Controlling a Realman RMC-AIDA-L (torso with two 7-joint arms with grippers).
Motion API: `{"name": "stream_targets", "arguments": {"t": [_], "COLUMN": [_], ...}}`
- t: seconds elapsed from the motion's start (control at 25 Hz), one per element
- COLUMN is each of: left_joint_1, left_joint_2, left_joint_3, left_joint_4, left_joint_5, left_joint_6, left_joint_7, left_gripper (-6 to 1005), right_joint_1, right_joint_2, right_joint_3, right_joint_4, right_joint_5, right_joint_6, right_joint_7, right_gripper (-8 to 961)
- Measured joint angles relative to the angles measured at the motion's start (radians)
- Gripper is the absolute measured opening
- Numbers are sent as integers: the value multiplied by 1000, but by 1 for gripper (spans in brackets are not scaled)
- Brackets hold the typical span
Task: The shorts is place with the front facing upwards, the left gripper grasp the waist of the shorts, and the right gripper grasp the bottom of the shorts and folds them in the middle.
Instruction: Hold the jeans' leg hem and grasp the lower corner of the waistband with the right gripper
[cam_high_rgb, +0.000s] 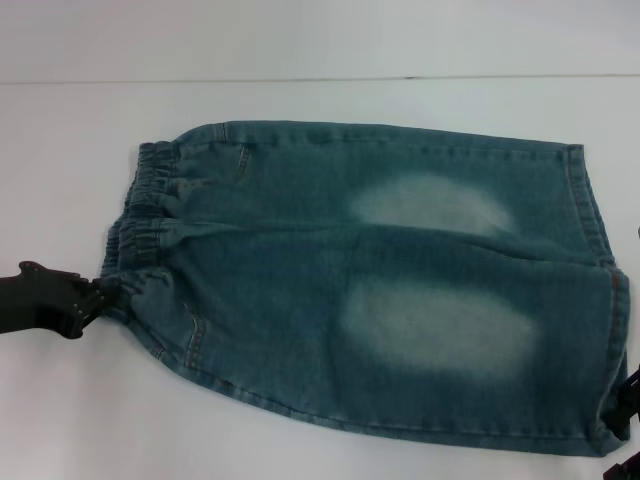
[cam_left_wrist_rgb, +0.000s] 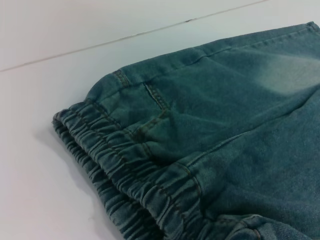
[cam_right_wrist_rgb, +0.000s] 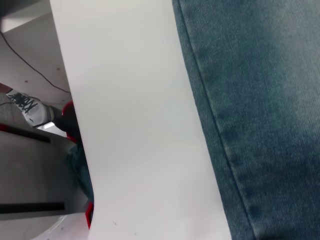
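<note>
We see the shorts (cam_high_rgb: 380, 290) spread flat on the white table (cam_high_rgb: 330, 100), front side up, with two pale bleached ovals showing on the legs. The waist of the shorts (cam_high_rgb: 140, 215), a gathered ruffled elastic band, lies at the left; the bottom of the shorts (cam_high_rgb: 600, 290), the straight stitched hems, lies at the right. The near leg sits slightly farther right than the far one.

The left gripper (cam_high_rgb: 100, 297) comes in from the left edge, low over the table, and its black tips meet the near end of the waistband, where the denim bunches into a small pucker. It looks closed on that corner of the band, though the fingertips themselves are mostly hidden in the folds. In the left wrist view we see the ruffled band (cam_left_wrist_rgb: 125, 175) close up, with a pocket seam (cam_left_wrist_rgb: 155, 95) just beside it and bare table beyond.

The right gripper (cam_high_rgb: 628, 405) shows only as a black sliver at the near right edge, touching the near corner of the hem. Its fingers are apart. The right wrist view shows a stitched edge of the denim (cam_right_wrist_rgb: 220, 135) lying flat on the table, and beyond the table's edge a floor with a shoe (cam_right_wrist_rgb: 30, 107) and a cable (cam_right_wrist_rgb: 30, 62).
</note>
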Motion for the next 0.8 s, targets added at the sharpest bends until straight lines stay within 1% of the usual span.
{"name": "stream_targets", "arguments": {"t": [0.36,0.6,0.8], "left_joint_1": [-1,-2,-1], "left_joint_2": [0,1,2], "left_joint_3": [0,0,0], "left_joint_4": [1,-1,3], "left_joint_5": [0,0,0], "left_joint_6": [2,0,4], "left_joint_7": [0,0,0], "left_gripper": [77,81,84], "right_joint_1": [-1,-2,-6], "right_joint_2": [0,0,2], "right_joint_3": [-2,-4,-5], "right_joint_4": [0,0,0], "right_joint_5": [1,-3,-7], "right_joint_6": [-2,1,4], "right_joint_7": [-8,-2,0], "right_gripper": [625,388,172]}}
